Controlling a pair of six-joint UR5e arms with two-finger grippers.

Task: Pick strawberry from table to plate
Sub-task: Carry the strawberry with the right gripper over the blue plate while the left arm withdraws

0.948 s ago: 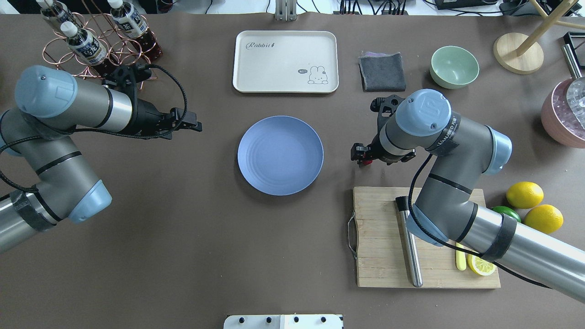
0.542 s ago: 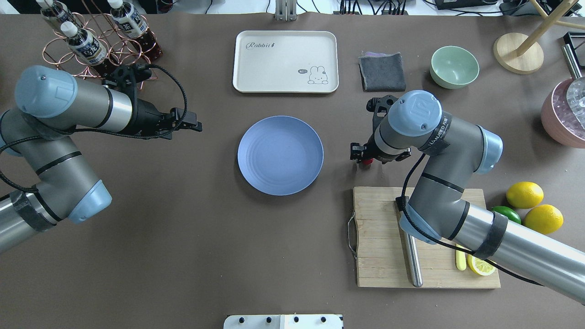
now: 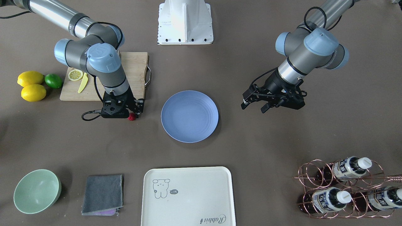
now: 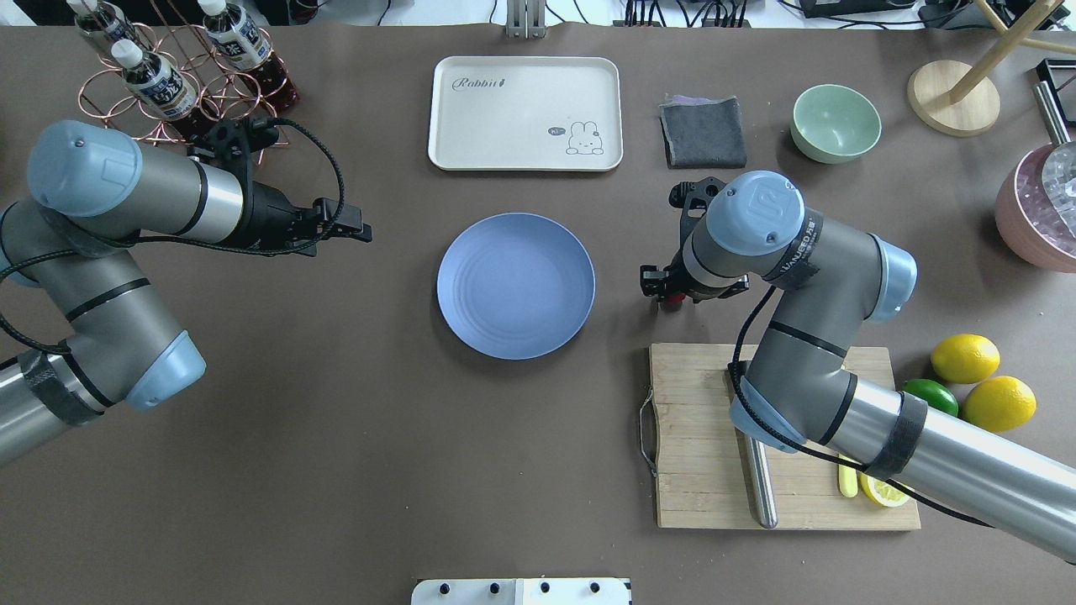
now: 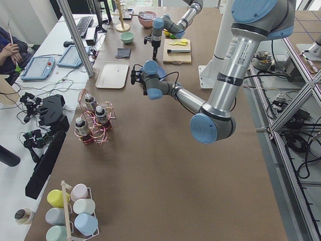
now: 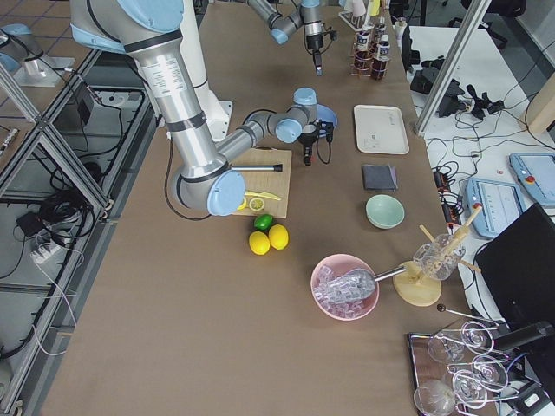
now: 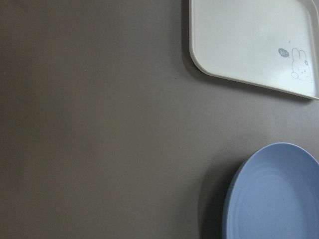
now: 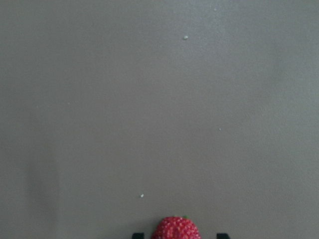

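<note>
The strawberry [image 3: 132, 116], small and deep red, lies on the brown table [image 4: 336, 470] a short way to the right of the light-blue plate [image 4: 515, 286] in the overhead view. My right gripper [image 3: 133, 113] points straight down over the berry. In the right wrist view the strawberry [image 8: 175, 228] sits at the bottom edge between the two fingertips, with a gap on each side, so the right gripper [image 8: 178, 235] is open. My left gripper [image 4: 357, 228] hovers open and empty, left of the plate. The plate [image 3: 189, 116] is bare.
A wooden cutting board [image 4: 698, 437] with a knife and a lemon slice lies just below the right gripper in the overhead view. Further off are a cream tray [image 4: 525, 113], a grey cloth [image 4: 704, 133], a green bowl [image 4: 836, 123], lemons [image 4: 965, 358] and a bottle rack [image 4: 168, 76].
The right arm's wrist and gripper have shifted slightly left, staying over the strawberry. The left arm has not moved.
</note>
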